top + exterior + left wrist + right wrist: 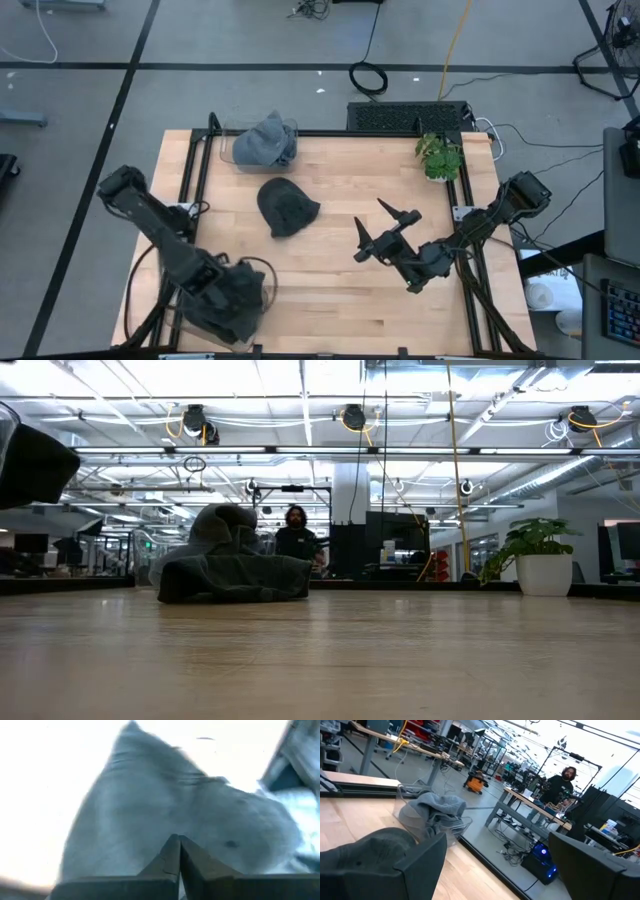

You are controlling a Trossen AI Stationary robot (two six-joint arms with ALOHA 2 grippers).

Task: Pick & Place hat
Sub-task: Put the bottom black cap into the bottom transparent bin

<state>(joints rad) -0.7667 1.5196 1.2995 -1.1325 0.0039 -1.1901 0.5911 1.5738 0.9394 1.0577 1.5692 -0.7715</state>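
The right gripper [385, 228] hovers over the right half of the pale wooden counter [330, 290], fingers spread wide apart and holding nothing. Just off to its left, a dark charcoal knitted hat [287, 207] lies slumped near the counter's middle. At the far left edge, a lighter grey fabric hat [265, 141] sits bundled in a clear plastic bin [228, 148]. The left gripper [178, 865] is down at the near left corner, fingers pressed together, holding a dark grey cloth. A potted green plant [438, 155] stands at the far right.
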